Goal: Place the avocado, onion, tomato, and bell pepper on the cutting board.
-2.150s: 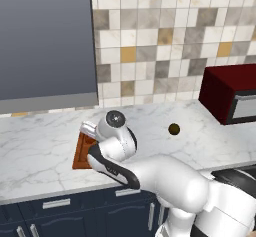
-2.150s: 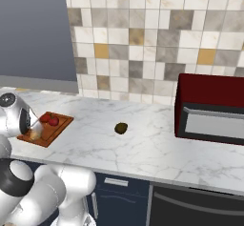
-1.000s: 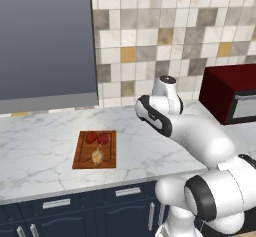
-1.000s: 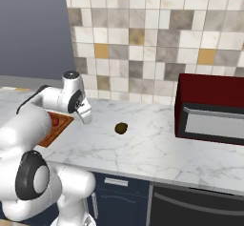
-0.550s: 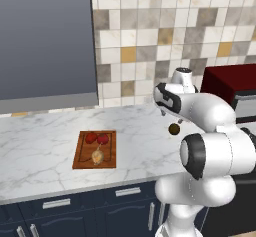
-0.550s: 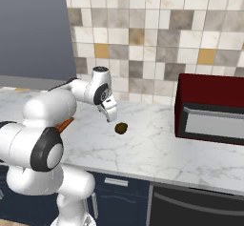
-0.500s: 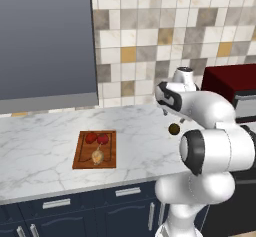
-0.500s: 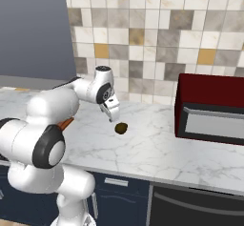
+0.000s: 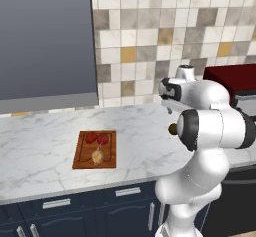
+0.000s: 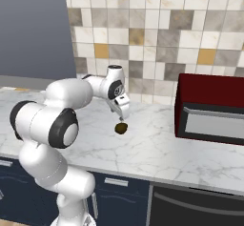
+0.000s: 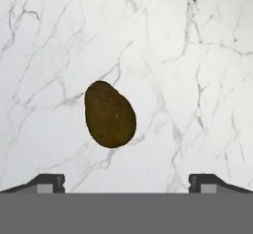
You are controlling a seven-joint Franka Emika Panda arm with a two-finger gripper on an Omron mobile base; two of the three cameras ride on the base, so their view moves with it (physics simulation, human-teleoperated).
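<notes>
Hovering just above the avocado (image 10: 121,128) with the hand (image 10: 121,117), fingers spread wide and gripping nothing, the two dark tips (image 11: 48,182) set well apart either side of the fruit in the hand view. Avocado lying alone on the white veined marble tabletop (image 10: 157,144), well to the right of the cutting board (image 9: 83,151) and left of the dark red microwave (image 10: 209,107). On the board already: two red items (image 9: 97,138) at the far end and the tan onion (image 9: 98,156) nearer. Likely trouble from here: a smooth egg-shaped body lying at a slant between the fingers, so apt to squirt sideways or roll across slick polished stone if the pads close off-centre or one touches first; also a chance of coming down too far and pressing the tips into the hard tabletop, or too little and pinching only the curved top so that it slips out on the lift. Skin dull, dark olive-brown, faintly speckled; board flat, reddish wood, rectangular; onion pale and papery-looking; backsplash of glossy square tiles.
</notes>
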